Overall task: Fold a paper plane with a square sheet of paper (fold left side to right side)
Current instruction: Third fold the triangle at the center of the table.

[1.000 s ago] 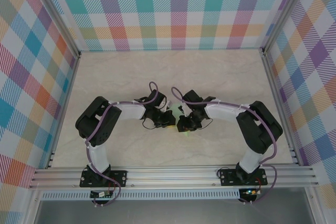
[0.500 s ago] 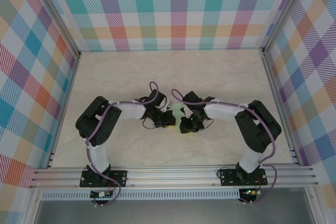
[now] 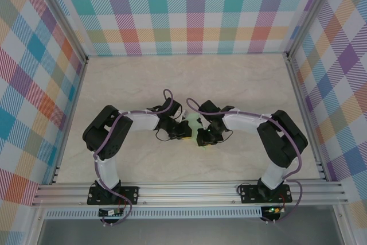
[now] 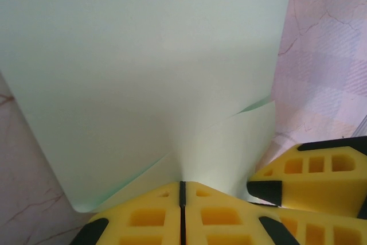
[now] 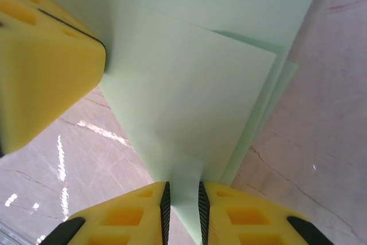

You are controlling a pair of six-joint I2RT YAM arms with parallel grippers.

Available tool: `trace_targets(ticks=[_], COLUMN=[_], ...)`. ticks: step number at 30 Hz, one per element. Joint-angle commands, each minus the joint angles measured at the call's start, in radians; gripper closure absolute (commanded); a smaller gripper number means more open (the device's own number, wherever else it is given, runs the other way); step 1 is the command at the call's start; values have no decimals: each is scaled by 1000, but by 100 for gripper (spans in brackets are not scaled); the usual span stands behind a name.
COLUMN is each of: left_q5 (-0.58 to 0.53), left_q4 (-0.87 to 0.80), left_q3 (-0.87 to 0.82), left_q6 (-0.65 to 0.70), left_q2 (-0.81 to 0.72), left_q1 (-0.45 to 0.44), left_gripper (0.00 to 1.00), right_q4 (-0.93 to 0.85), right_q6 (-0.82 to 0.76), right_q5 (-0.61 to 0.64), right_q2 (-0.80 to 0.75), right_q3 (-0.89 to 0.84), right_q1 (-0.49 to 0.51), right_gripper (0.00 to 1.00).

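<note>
At the middle of the bench (image 3: 241, 84), the left gripper (image 4: 182, 190) is clenched on one edge of the square sheet of paper (image 4: 143, 67). The right gripper (image 5: 182, 194) is part open around its layered part. I judge that a fold is in hand. Next, the edges must lie evenly before the crease is pressed.

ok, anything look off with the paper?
The paper has its folded layers askew. In the right wrist view, two lower edges peek out past the top layer's right edge instead of lining up. No tears visible.
</note>
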Motion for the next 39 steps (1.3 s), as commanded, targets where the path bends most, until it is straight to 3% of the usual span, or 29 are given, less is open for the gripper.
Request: trace_targets(ticks=[1, 10, 26, 39], left_q5=[-81, -85, -88, -91], left_q4=[-55, -56, -63, -63], left_q3=[4, -1, 3, 3], left_q6=[14, 12, 16, 16], left_q2=[34, 23, 24, 29], left_q1=[-5, -5, -5, -4], left_gripper=[92, 92, 92, 92], right_q4=[-45, 124, 86, 170], right_q6=[-1, 108, 136, 186], right_q5=[16, -124, -24, -79], right_q2=[-89, -99, 13, -45], right_q3=[9, -43, -27, -101], right_q1=[5, 35, 57, 36], right_gripper=[77, 81, 82, 82])
